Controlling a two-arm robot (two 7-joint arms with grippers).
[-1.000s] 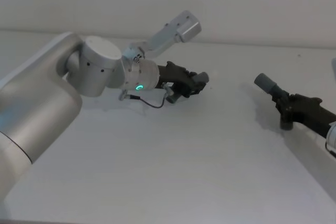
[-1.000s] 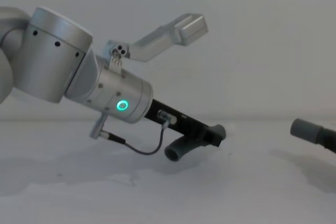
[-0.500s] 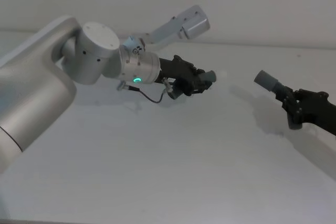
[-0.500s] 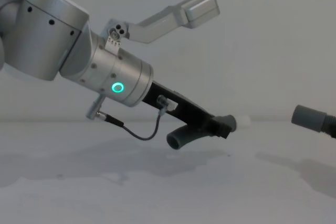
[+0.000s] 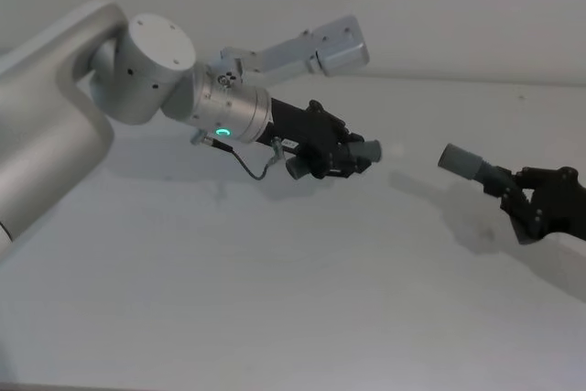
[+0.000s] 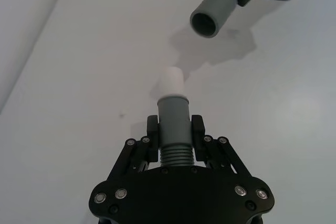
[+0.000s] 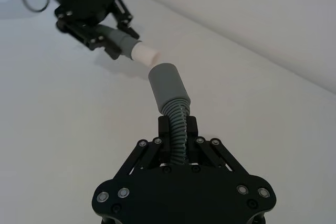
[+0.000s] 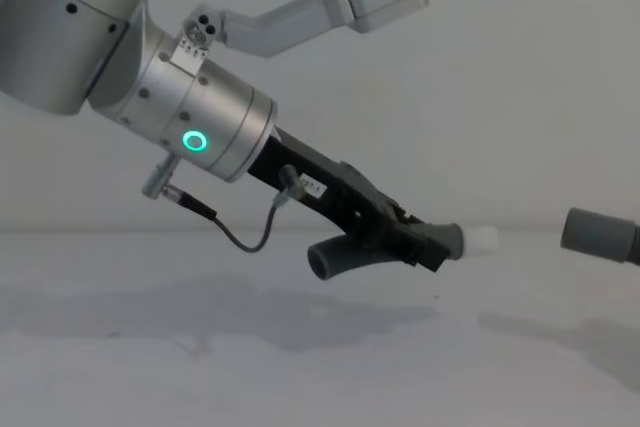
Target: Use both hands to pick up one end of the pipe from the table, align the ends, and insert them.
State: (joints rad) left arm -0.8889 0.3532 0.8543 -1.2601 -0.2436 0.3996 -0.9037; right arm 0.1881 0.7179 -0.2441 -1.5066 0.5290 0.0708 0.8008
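- Left gripper (image 5: 351, 155) is clamped on the curved elbow (image 8: 340, 255) at its collar, with the white spigot (image 8: 483, 240) jutting past the fingertips, clear of the table (image 5: 275, 309).
- Right gripper (image 7: 178, 127) is clamped on the other bent tube (image 5: 465, 162), aloft to the robot's right of the spigot.
- The tube's open mouth (image 6: 205, 23) faces the spigot, near but apart.
- The axes are at a clear angle, and the mouth sits slightly off the spigot's line. Likely need: trim that angle and offset, then close the gap along the shared axis.
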